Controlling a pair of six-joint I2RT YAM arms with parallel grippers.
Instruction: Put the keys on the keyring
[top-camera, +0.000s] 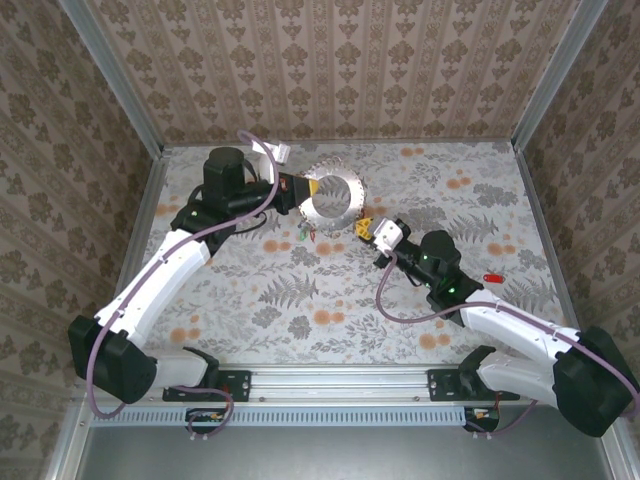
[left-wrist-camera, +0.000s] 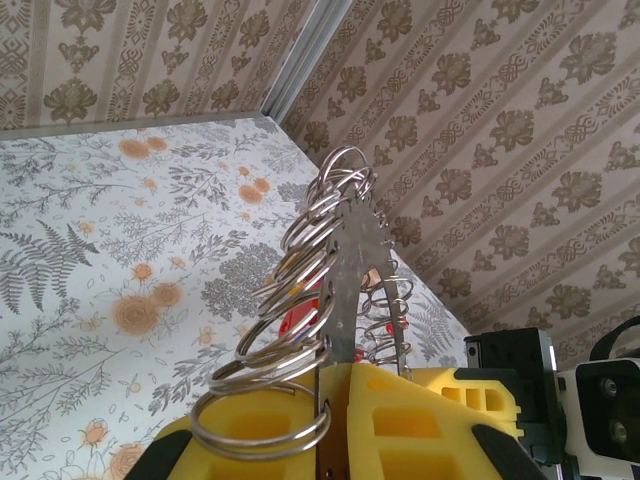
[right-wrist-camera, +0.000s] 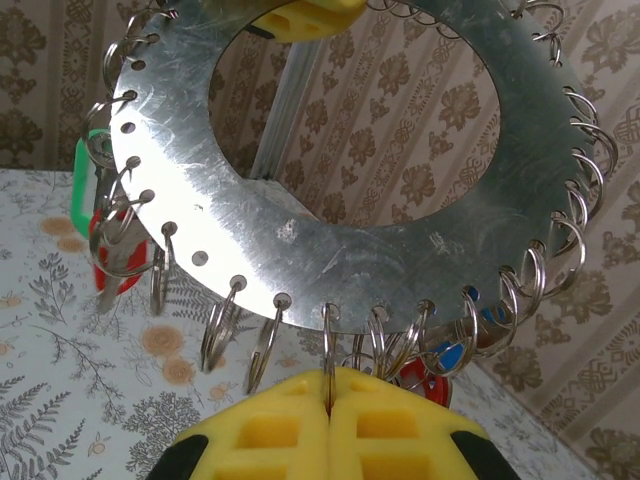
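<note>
Above centre of the top view, the flat silvery metal keyring (top-camera: 331, 213), rim hung with wire loops (right-wrist-camera: 222, 325) and coloured-headed silver keys (right-wrist-camera: 113, 268), is clamped at its left edge by the left claw (top-camera: 306, 188) while the right claw pinches a wire loop at its lower-right edge, with open floral tabletop (top-camera: 300, 300) left below.

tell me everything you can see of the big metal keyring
The keyring is a flat, wide, silvery metal ring, scratched, with a large round opening and small holes along its outer edge. Thin split rings hang through many holes; some carry keys with red, green and blue heads. It is held up above the table, pinched by the left claw on one side, while the right claw pinches a split ring on the opposite side.
</note>
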